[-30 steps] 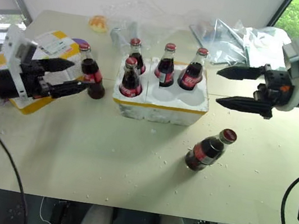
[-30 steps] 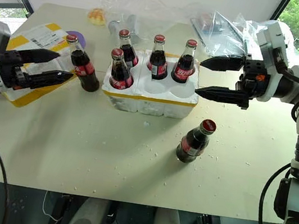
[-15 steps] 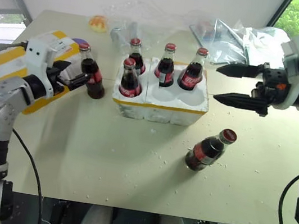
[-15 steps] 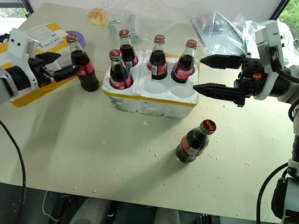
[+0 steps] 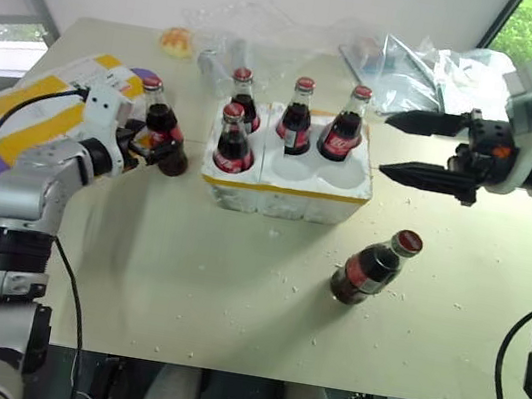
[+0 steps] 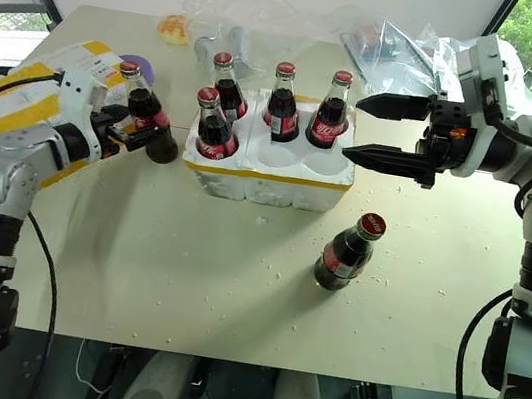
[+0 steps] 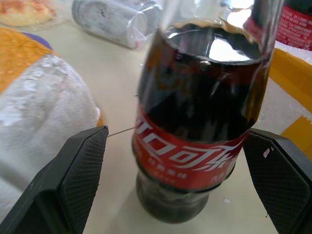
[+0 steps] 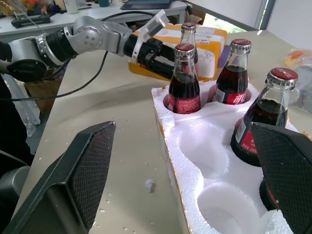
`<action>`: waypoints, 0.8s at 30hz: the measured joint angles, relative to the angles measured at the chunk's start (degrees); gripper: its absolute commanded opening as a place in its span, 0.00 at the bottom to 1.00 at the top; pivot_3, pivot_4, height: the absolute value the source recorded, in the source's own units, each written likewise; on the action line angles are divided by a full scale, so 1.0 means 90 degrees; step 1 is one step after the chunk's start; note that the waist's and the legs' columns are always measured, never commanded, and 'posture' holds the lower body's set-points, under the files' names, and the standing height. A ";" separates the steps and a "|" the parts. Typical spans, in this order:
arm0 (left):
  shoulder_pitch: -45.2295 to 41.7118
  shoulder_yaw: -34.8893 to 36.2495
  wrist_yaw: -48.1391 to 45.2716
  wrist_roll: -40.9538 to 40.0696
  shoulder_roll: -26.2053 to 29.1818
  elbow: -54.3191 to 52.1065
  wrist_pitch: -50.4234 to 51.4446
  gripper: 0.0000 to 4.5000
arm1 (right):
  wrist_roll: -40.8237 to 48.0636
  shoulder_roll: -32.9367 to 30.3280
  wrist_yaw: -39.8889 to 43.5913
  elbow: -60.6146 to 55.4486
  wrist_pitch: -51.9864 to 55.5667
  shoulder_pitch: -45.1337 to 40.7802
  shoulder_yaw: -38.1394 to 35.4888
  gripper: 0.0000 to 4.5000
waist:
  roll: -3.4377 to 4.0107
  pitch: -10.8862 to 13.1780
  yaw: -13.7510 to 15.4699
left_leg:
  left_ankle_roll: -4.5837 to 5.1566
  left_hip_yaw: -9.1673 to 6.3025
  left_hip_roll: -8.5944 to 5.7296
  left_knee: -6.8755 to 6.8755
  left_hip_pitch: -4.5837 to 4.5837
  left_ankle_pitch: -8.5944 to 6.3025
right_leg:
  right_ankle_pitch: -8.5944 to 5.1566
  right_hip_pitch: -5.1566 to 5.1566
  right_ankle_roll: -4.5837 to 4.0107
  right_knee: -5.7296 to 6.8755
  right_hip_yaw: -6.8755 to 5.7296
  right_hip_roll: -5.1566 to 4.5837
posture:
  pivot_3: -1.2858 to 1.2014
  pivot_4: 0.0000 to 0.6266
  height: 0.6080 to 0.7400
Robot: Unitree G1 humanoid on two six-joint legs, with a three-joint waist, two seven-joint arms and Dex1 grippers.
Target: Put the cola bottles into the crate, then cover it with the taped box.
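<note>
Left gripper [image 7: 175, 185] open, its ribbed pads either side of a glossy standing bottle [image 7: 200, 122], gaps visible. Right gripper [image 5: 388, 142] wide open, empty, beside the foam crate [image 5: 285, 177] holding four bottles.

The crate [image 5: 285, 177] sits at the middle of the table [image 5: 181, 287]. Four bottles stand in its wells: three along the back row [image 5: 300, 114] and one in the front left well [image 5: 234, 141]; the other two front wells hold nothing. A fifth bottle [image 5: 162, 128] stands on the table just left of the crate, and left of it lies the taped box [image 5: 37, 108]. A sixth bottle [image 5: 373, 267] stands on the table in front of the crate, toward the right. Plastic bags [image 5: 419, 67] lie behind the crate.
</note>
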 measured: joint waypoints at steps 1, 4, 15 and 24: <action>-0.0017 -0.0003 -0.0030 0.0028 -0.0005 0.0072 -0.0037 0.99 | 0.0001 0.0001 -0.0012 -0.0001 0.0004 0.0012 -0.0001 1.00 | 0.0000 0.0000 -0.0004 | 0.0000 -0.0001 0.0000 0.0000 0.0001 0.0000 | 0.0000 0.0000 0.0000 0.0001 0.0000 0.0000 | 0.52 0.24 0.98; -0.0099 -0.0004 -0.0082 0.0083 -0.0052 0.0265 -0.0151 0.99 | 0.0011 0.0022 -0.0042 -0.0005 0.0015 0.0047 -0.0002 1.00 | 0.0000 0.0000 0.0003 | 0.0000 0.0000 0.0000 0.0000 0.0000 0.0000 | 0.0000 0.0000 0.0000 0.0001 0.0000 0.0000 | 0.52 0.24 0.98; -0.0127 0.0003 -0.0326 0.0121 -0.0054 0.0341 -0.0261 0.61 | 0.0133 0.0043 -0.0112 -0.0129 0.0018 0.0265 -0.0103 1.00 | 0.0000 0.0000 0.0000 | 0.0000 -0.0001 0.0000 0.0000 0.0001 0.0000 | 0.0001 0.0000 0.0001 0.0002 0.0000 0.0000 | 0.52 0.24 0.98; 0.0847 0.0242 -0.0825 -0.0375 0.0705 -0.1093 0.0541 0.61 | 0.0124 0.0042 0.0027 -0.0080 -0.0119 0.0285 -0.0135 1.00 | 0.0000 0.0001 -0.0047 | 0.0002 -0.0001 0.0003 -0.0009 -0.0003 -0.0001 | 0.0000 -0.0009 0.0000 0.0001 0.0001 0.0000 | 0.52 0.24 0.98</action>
